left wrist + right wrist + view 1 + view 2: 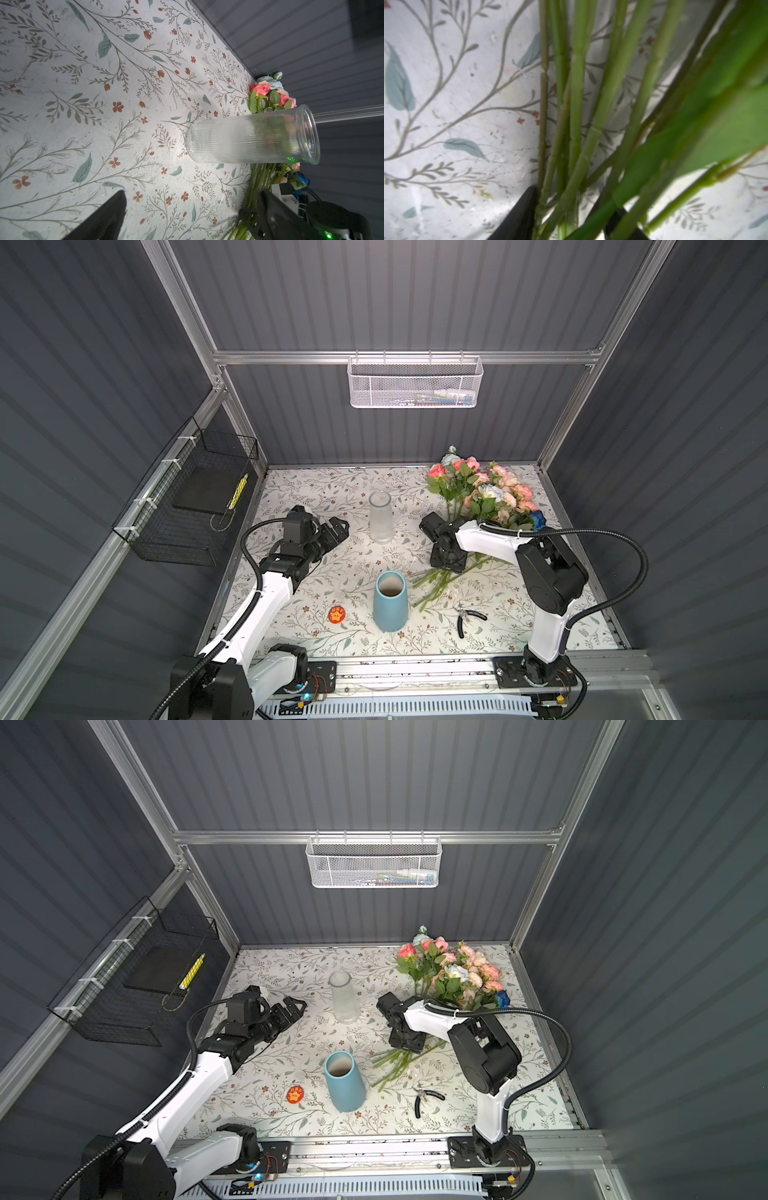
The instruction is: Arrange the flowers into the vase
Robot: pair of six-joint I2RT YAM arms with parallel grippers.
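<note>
The flowers [486,493] [455,973] lie in a bunch at the back right, pink, peach and cream blooms with one deep blue, their green stems [436,589] fanning toward the front. My right gripper [446,562] [574,207] points down over the stems. Its jaws have closed in round several of them, and one finger [523,212] presses against a stem. A blue vase [390,601] [344,1080] stands empty at front centre. A clear ribbed glass vase [380,517] [249,141] stands empty behind it. My left gripper [338,526] [191,209] hovers open to the left of the glass vase, holding nothing.
Black pliers [469,616] lie right of the blue vase, near the stem ends. A red round badge [336,615] lies to its left. A white mesh basket [415,381] hangs on the back wall and a black wire basket [187,506] on the left wall.
</note>
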